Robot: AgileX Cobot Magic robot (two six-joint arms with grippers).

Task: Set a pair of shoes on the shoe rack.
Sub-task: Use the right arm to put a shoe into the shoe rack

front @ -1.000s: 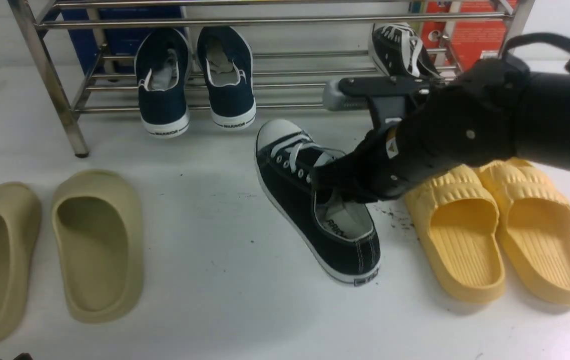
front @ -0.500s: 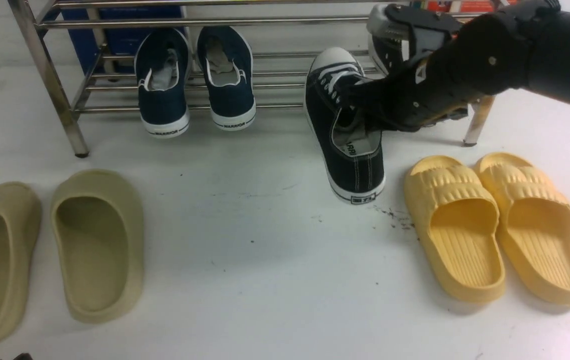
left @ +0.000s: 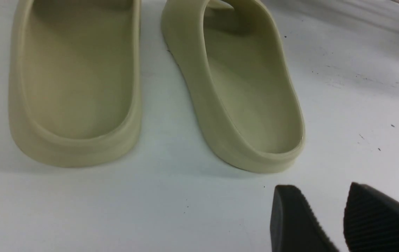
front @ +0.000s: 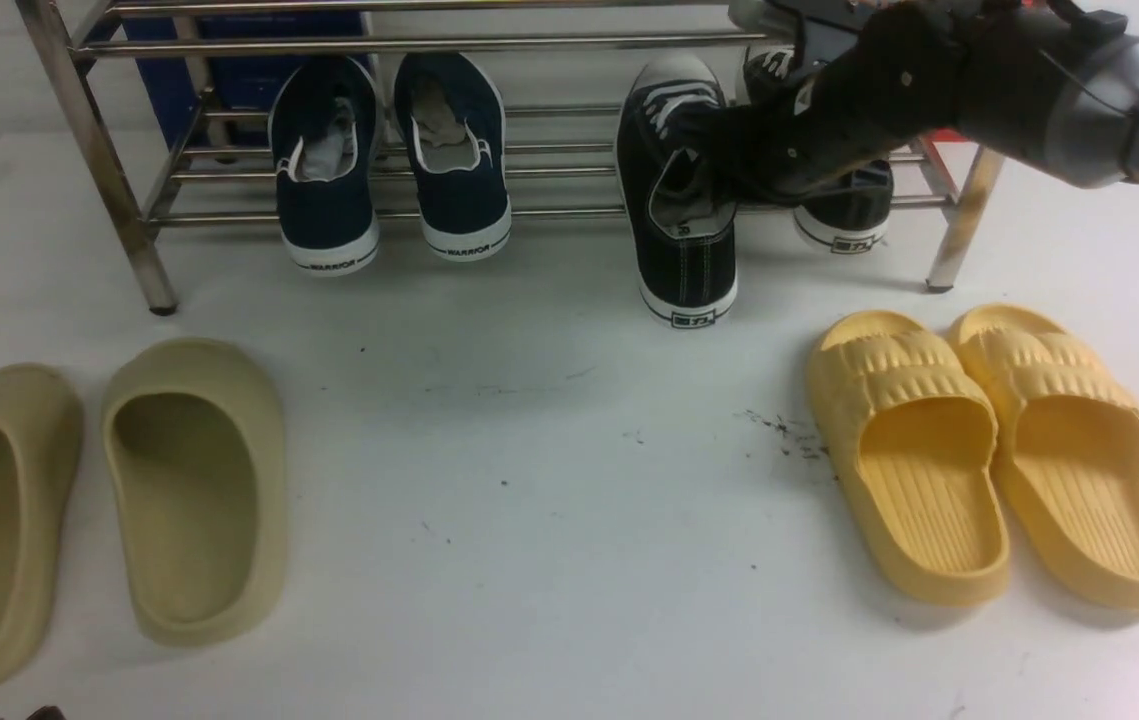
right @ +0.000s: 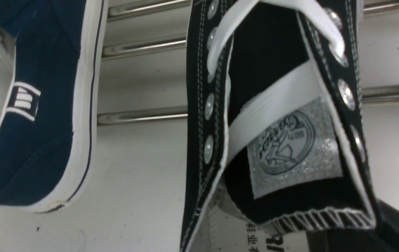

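The right arm (front: 989, 75) reaches in from the right, its wrist (front: 864, 105) angled toward the left, and its end effector (front: 714, 155) is closed in a grip. The left arm's end effector (left: 322, 224) stands open, its two dark fingers (left: 290, 210) apart over the table (left: 199, 206).
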